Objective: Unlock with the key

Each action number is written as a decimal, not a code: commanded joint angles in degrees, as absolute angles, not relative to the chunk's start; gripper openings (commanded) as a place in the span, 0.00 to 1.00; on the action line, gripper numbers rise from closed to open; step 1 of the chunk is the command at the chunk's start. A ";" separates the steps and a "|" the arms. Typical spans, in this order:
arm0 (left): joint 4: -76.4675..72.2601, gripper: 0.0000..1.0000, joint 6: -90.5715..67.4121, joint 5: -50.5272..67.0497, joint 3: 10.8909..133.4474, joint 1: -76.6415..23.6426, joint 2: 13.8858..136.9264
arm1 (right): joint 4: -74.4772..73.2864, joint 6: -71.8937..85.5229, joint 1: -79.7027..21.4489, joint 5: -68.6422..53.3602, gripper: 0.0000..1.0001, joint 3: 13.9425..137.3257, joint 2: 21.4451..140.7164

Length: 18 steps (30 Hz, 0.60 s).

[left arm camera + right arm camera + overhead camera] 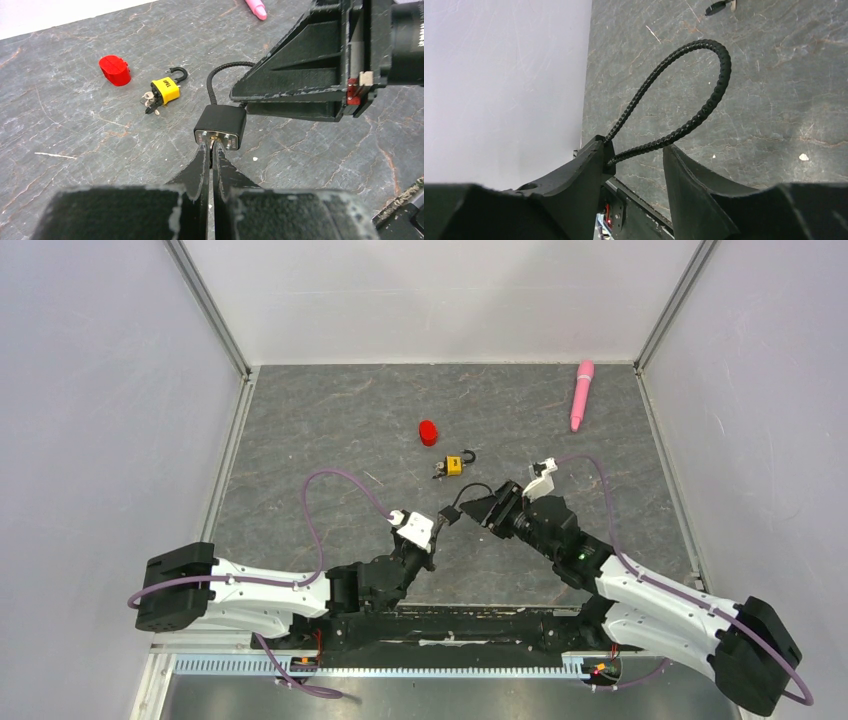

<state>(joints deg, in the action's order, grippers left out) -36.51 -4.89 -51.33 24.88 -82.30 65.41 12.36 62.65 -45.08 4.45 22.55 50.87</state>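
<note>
My left gripper (pixel 212 146) is shut; a sliver of the small silvery key (pixel 213 142) shows between its fingertips, pushed against the metal face of a black lock block (pixel 220 125). In the top view the left gripper (pixel 440 523) sits just left of my right gripper (pixel 478 508). A black cord (pixel 220 72) loops from the block. In the right wrist view the right gripper (pixel 634 147) is open, with the cord loop (pixel 716 85) rising between its jaws and touching the left finger (pixel 589 165).
A small yellow padlock (pixel 455 465) lies beyond the grippers, shackle open, with small keys (pixel 150 102) at its base. A red cap (pixel 428 432) lies behind it. A pink pen (pixel 581 395) lies at the back right. White walls enclose the slate table.
</note>
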 commanded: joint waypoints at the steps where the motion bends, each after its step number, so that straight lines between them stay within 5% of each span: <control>1: -41.93 0.02 -8.44 -51.16 24.73 -82.10 64.24 | 16.71 66.32 -44.83 4.22 0.47 20.84 51.69; 5: -41.93 0.02 -8.66 -50.35 24.44 -82.17 64.18 | 19.09 67.22 -44.73 4.64 0.39 19.75 51.89; 15: -41.79 0.02 -9.40 -48.26 21.76 -82.17 63.12 | 21.90 67.28 -43.41 7.50 0.00 18.45 47.89; 18: -41.49 0.02 -10.00 -47.66 21.36 -82.15 63.27 | 23.12 66.34 -43.17 7.48 0.00 18.09 47.13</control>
